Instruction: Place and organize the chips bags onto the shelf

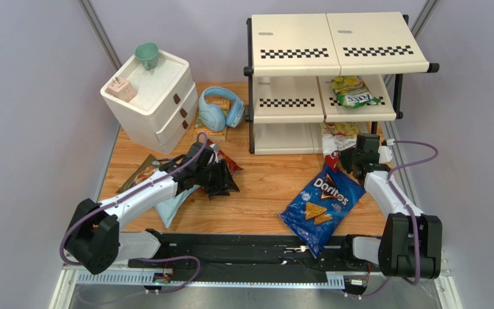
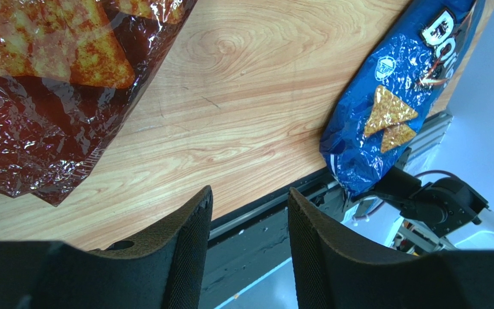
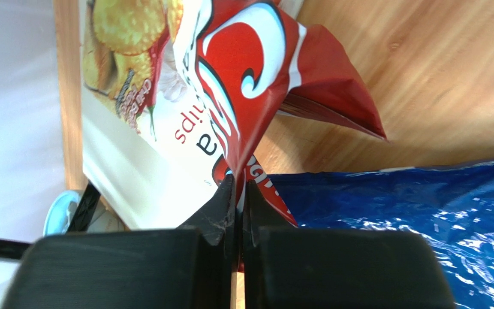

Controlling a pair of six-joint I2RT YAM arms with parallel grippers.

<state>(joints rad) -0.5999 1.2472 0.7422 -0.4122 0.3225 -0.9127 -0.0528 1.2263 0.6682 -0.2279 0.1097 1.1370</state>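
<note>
The cream shelf (image 1: 333,45) stands at the back right, with the small green-yellow bag (image 1: 352,91) on its middle tier. My right gripper (image 1: 354,158) is shut on the lower edge of the white-and-red bag (image 1: 338,138), which leans at the bottom tier; the pinch shows in the right wrist view (image 3: 238,187) on that bag (image 3: 230,96). The blue Doritos bag (image 1: 322,203) lies flat just in front. My left gripper (image 1: 220,177) is open and empty (image 2: 249,199), hovering beside the red Doritos bag (image 2: 50,84). The pale-blue cassava bag (image 1: 175,203) lies under the left arm.
A white three-drawer cabinet (image 1: 150,96) with a teal cup (image 1: 147,55) stands at the back left. Blue headphones (image 1: 220,109) rest on an orange book (image 1: 212,132) between the cabinet and the shelf. The black rail (image 1: 243,251) runs along the near edge.
</note>
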